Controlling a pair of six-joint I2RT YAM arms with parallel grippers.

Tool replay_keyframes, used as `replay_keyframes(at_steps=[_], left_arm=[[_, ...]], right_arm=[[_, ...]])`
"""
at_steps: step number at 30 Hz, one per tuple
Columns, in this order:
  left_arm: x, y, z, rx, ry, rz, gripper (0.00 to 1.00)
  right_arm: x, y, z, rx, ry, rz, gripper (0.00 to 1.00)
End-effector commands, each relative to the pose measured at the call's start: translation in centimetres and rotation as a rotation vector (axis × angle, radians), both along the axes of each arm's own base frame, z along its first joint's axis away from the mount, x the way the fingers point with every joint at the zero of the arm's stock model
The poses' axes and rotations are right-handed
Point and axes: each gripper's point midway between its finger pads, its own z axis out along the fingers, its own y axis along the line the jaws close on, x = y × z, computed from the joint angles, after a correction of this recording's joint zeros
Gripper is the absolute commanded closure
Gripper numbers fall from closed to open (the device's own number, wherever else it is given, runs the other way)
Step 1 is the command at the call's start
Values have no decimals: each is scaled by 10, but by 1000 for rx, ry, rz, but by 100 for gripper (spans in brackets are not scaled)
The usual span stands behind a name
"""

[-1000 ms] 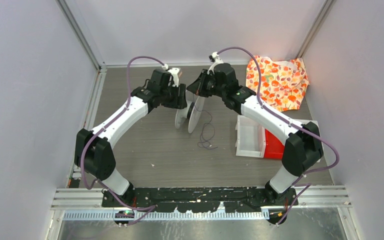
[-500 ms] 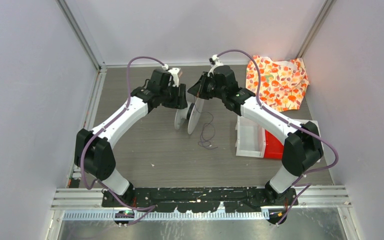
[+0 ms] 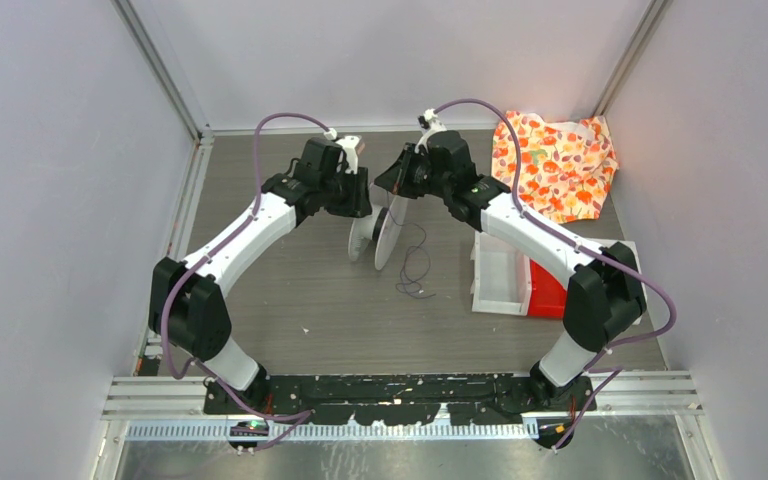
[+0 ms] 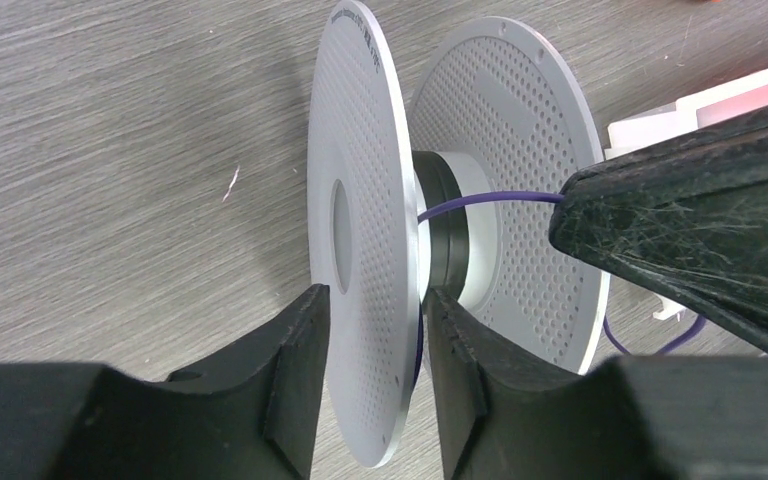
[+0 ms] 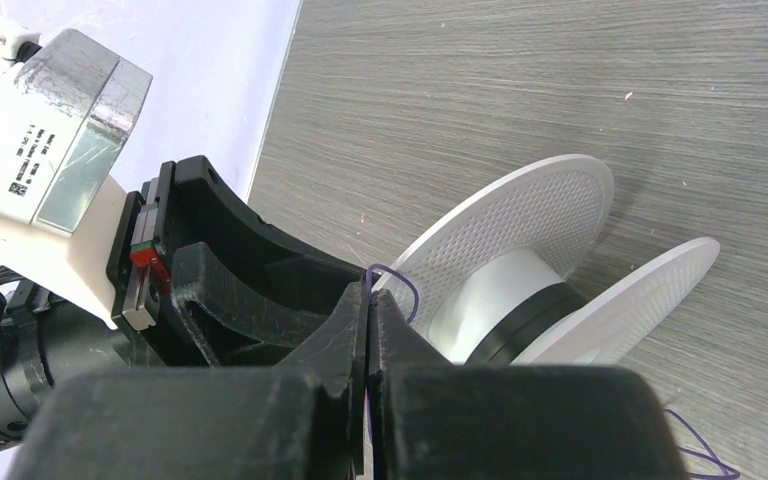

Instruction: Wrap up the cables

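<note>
A white perforated spool (image 3: 377,234) stands on edge on the table between the two arms. My left gripper (image 4: 375,300) is closing on one flange of the spool (image 4: 360,250), a finger on each side. A thin purple cable (image 4: 480,198) runs from the spool's hub to my right gripper (image 5: 370,290), which is shut on the cable (image 5: 400,285). The rest of the cable lies in loose loops (image 3: 415,270) on the table to the right of the spool.
A white and red bin (image 3: 515,280) stands on the right beside the right arm. An orange patterned cloth (image 3: 555,160) lies at the back right corner. Grey walls close in the table on three sides.
Almost nothing has moved. The left gripper and the spool have shifted very slightly; the cable loops on the table look the same.
</note>
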Motion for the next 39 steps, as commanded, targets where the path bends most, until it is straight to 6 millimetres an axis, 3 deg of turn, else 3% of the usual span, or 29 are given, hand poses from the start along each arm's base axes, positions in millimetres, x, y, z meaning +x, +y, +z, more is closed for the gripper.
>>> replay_keyframes(at_steps=[1,17,24,26,28,32,34,39], left_arm=[[8,-4,26,-39,-81,-2,60],[13,9,24,5,-115,58,80],[17,14,30,10,-144,90,99],[17,13,31,6,-143,87,99],[16,12,31,0,-140,78,100],[10,9,39,2,-133,41,100],[7,11,47,18,-128,21,99],[2,28,80,67,-132,2,99]], right_arm=[[6,4,17,45,-44,5,99],[4,6,13,58,-25,10,100],[2,4,12,63,-18,-2,99],[2,2,13,63,-19,-8,98],[1,0,14,59,-18,-14,88],[0,-10,22,27,-25,-36,44],[-1,-22,32,9,-42,-59,29],[-19,-76,53,-44,-94,-135,13]])
